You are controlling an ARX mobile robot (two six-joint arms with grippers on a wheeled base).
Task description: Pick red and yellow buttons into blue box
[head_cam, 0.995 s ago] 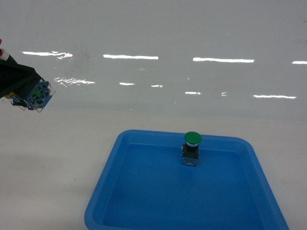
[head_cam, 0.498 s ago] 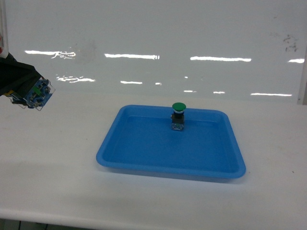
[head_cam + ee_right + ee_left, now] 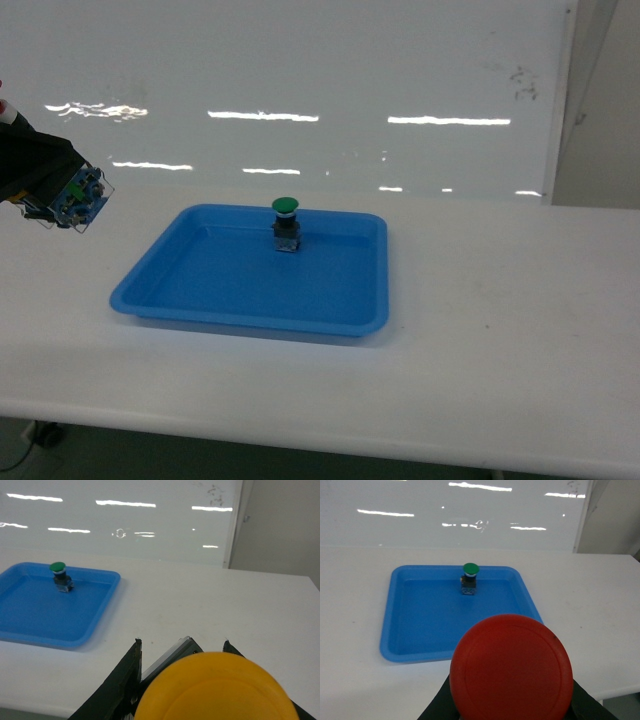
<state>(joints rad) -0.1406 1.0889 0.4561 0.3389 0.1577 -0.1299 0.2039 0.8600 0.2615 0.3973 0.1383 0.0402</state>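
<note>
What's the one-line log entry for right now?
left gripper: holds red button | right gripper: holds yellow button | green button: in tray | blue box: visible (the tray)

A button [image 3: 286, 222] stands in the tray [image 3: 200, 290] on the table [image 3: 480, 340].

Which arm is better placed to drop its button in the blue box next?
The left: left gripper holds the red button, the right holds the yellow button, and the blue box, the shallow tray, lies more nearly in front of the left.
</note>
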